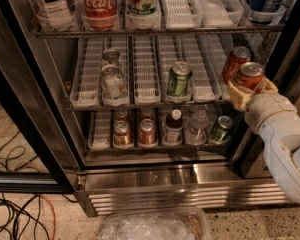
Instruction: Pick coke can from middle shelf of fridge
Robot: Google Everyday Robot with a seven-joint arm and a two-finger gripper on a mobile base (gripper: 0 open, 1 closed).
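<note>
Hand (250, 87) is at the front right corner of the middle counter (145, 70), clenched around the lower half of the coke can (250, 74). Can is upright, long axis vertical, silver top up. It looks to sit at or just past the counter's right edge, not in a lane. I can't tell if its base is clear of the front wire.

Second red can (235, 60) is just behind it, toward the back right corner, near touching from this angle. It's a real can, not a reflection in the glass. Green can (179, 79) stands at the front edge about mid-counter, well apart to the left.

My read: grasp is made and only the pull-out is left. The can is already in the hand, so the move turns on the exit line: straight out over the front edge, back along the arm (285, 139), axis kept vertical. Risks: nudging the red can behind, or clipping the fridge (165, 178) frame on the right.
</note>
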